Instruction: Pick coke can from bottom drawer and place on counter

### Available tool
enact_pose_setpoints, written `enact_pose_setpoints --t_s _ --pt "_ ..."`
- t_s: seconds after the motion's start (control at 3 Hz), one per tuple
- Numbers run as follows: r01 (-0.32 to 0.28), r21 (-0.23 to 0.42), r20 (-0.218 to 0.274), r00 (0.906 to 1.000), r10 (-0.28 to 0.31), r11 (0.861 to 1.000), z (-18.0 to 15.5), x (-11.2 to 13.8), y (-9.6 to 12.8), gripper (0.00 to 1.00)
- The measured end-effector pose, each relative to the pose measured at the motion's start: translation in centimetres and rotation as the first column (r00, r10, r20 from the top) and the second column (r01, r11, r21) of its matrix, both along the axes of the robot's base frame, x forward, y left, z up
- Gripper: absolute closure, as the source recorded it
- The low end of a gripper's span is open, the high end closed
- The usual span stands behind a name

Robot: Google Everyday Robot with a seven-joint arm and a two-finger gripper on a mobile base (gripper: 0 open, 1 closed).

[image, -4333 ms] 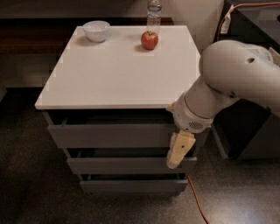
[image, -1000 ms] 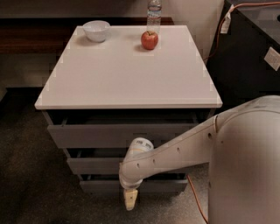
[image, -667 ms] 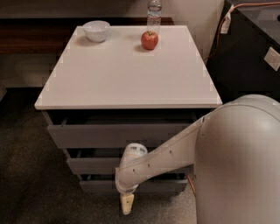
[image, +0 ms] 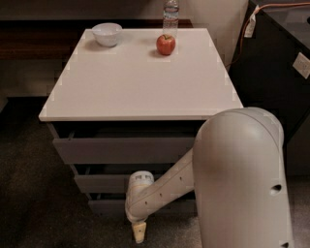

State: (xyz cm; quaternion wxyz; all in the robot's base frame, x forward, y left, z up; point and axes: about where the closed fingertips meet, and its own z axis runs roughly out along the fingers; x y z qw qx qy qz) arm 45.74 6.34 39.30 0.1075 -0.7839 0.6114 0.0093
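Note:
The white counter (image: 135, 82) tops a grey cabinet of three drawers. The bottom drawer (image: 109, 207) is the lowest and narrowest; its front shows just left of my forearm, and a dark gap along its top is visible. The coke can is out of view. My gripper (image: 139, 233) hangs pointing down at floor level, just in front of and below the bottom drawer's front. My white forearm (image: 160, 191) crosses the fronts of the middle and bottom drawers and hides their right parts.
A red apple (image: 165, 44), a white bowl (image: 107, 34) and a clear water bottle (image: 170, 13) stand at the counter's far edge. A black cabinet (image: 276, 58) stands to the right. My bulky upper arm (image: 242, 184) fills the lower right. The floor is dark carpet (image: 34, 193).
My arm has swung from the cabinet's right side down across the drawer fronts. In the last second the gripper shifted slightly left and lower. Things on the counter have not moved.

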Motion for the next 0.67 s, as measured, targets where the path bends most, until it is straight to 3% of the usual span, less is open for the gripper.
enact_pose_setpoints --t_s 0.67 --pt "-0.002 -0.034 0.1 0.995 0.005 0.999 -4.4 -0.2 -0.3 0.0"
